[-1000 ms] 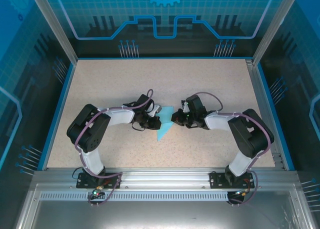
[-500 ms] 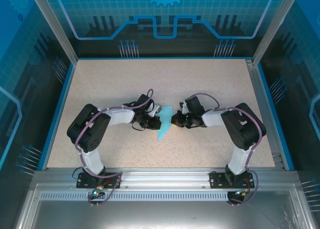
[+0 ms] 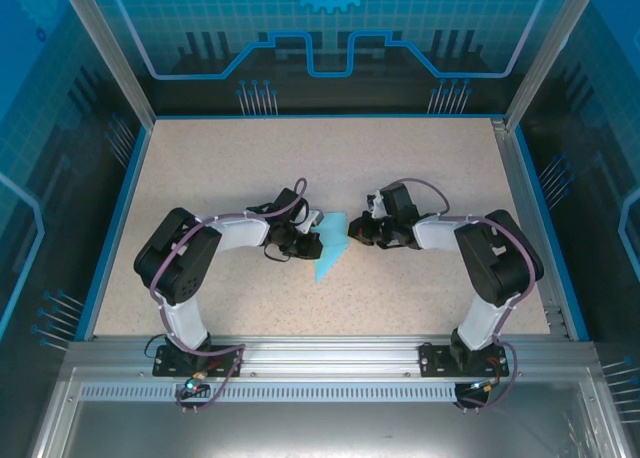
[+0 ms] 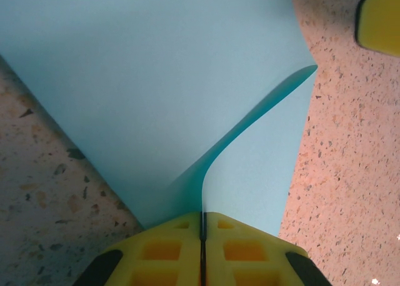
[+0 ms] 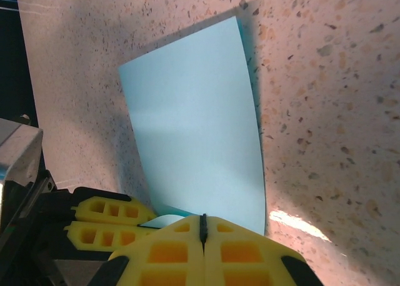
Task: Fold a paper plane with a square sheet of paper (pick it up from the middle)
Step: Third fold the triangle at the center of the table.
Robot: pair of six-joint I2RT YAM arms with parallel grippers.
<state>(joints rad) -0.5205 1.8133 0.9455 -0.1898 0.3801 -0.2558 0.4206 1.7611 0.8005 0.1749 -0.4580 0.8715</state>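
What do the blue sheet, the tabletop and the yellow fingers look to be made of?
Sheet: thin matte paper, likely; it curls softly without creasing. Tabletop: speckled beige, stone-look laminate or composite, faint sheen from a glare patch. Left pincer fingers: yellow moulded plastic, probably, with square pockets.

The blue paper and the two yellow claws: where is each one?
sheet of paper (image 3: pixel 332 244): top view, middle of the sheet.
left gripper (image 4: pixel 202 218): left wrist view, seam between its shut fingertips.
right gripper (image 5: pixel 202 222): right wrist view, seam between its shut fingertips.
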